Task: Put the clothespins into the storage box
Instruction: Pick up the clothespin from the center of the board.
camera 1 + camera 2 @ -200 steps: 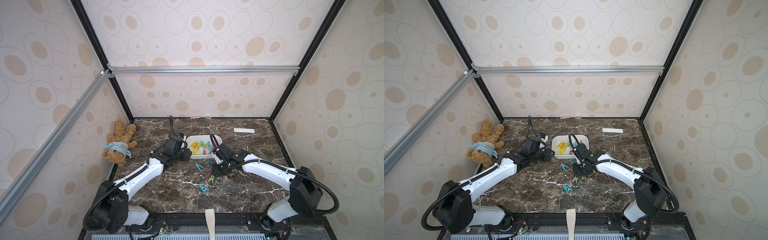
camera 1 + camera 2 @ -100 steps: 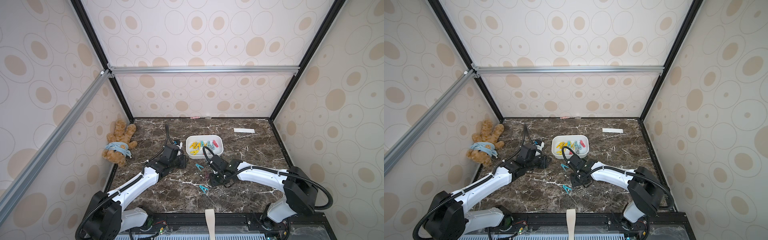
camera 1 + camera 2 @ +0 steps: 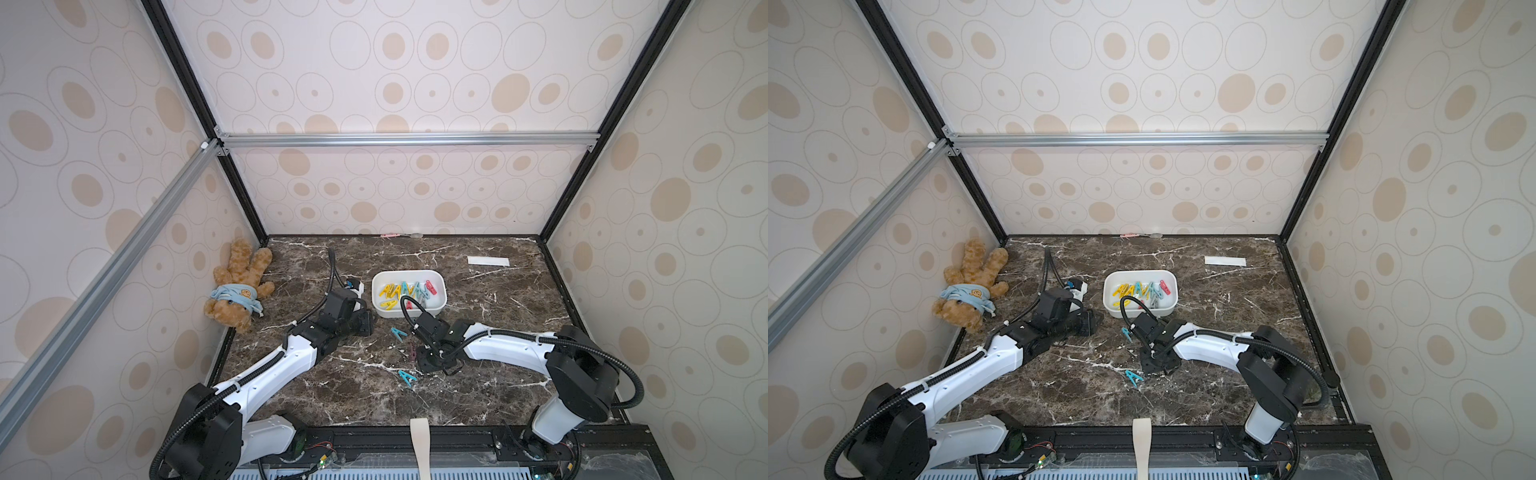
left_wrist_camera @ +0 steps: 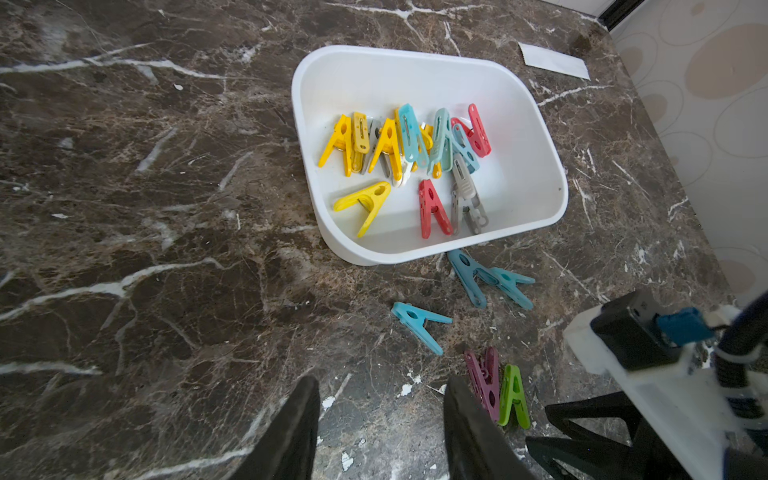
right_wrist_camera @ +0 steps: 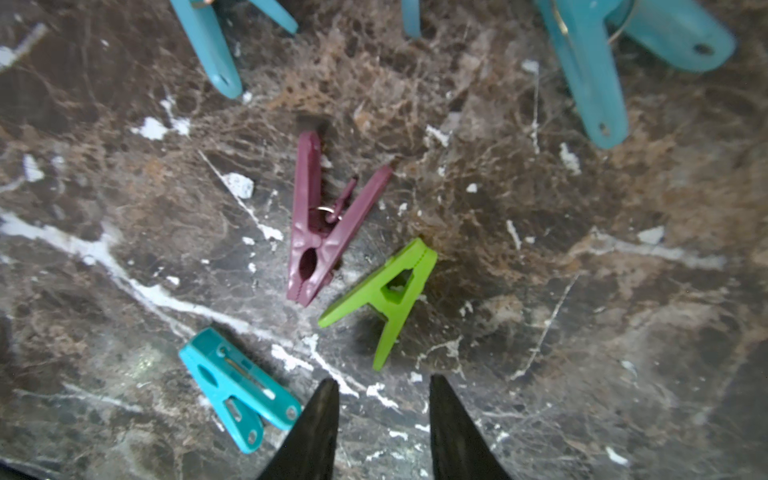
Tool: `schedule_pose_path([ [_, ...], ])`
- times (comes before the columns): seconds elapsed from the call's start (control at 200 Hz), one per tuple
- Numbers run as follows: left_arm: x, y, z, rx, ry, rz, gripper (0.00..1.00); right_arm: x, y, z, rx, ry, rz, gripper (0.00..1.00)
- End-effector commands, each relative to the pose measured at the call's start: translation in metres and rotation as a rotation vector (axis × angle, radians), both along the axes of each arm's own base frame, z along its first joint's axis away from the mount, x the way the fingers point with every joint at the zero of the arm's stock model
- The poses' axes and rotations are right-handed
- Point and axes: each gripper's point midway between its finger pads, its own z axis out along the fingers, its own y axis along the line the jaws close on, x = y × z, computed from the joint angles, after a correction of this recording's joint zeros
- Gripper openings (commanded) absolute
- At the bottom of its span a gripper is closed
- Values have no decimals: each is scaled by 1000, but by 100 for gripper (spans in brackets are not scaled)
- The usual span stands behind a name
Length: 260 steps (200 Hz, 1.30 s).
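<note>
In both top views the storage box (image 3: 408, 272) sits central where either arm reaches it, most clothespins (image 3: 405, 291) inside and a few loose just near of it, under my right gripper (image 3: 436, 362). My left wrist view shows my left gripper (image 4: 378, 424) spread and empty, parked near-left of the box, probably to stay out of its partner's way. My right wrist view shows my right jaws apart, pinching nothing, above a green clothespin (image 5: 390, 295) beside a purple clothespin (image 5: 324, 232), likely my next pick; no writing is readable anywhere.
</note>
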Motion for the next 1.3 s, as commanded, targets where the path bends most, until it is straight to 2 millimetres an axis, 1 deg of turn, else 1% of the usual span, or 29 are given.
schedule_pose_path([
  [0.0,5,-1,7,-19,-15,14,49,8,-1,-2,-41,-11,-13,37],
  [0.17,4,0,7,-19,-12,17,49,13,0,-5,-58,-18,-8,35],
  [0.45,2,1,10,-22,-17,19,49,16,-8,-15,-119,-15,-10,26],
  [0.505,2,1,10,-22,-14,18,49,17,-7,-16,-119,-18,-3,24],
  [0.585,1,1,11,-21,-11,17,49,18,-6,-17,-118,-16,9,21],
  [0.65,1,2,11,-18,-9,17,49,18,-5,-17,-117,-15,15,14],
  [0.7,1,2,11,-18,-7,18,49,18,-5,-17,-118,-16,20,12],
  [0.84,1,2,12,-25,-1,25,49,18,-9,-10,-124,-32,33,5],
  [0.98,-1,4,12,-27,11,42,49,20,-16,9,-137,-73,61,2],
  [1.07,-1,6,12,-33,16,58,49,21,-18,26,-135,-104,85,2],
  [1.135,-1,7,12,-40,19,74,49,23,-18,42,-127,-129,105,1],
  [1.21,-2,9,10,-46,29,95,49,30,-14,65,-110,-163,135,0],
  [1.296,-3,12,7,-52,45,122,48,44,-7,94,-69,-198,165,0],
])
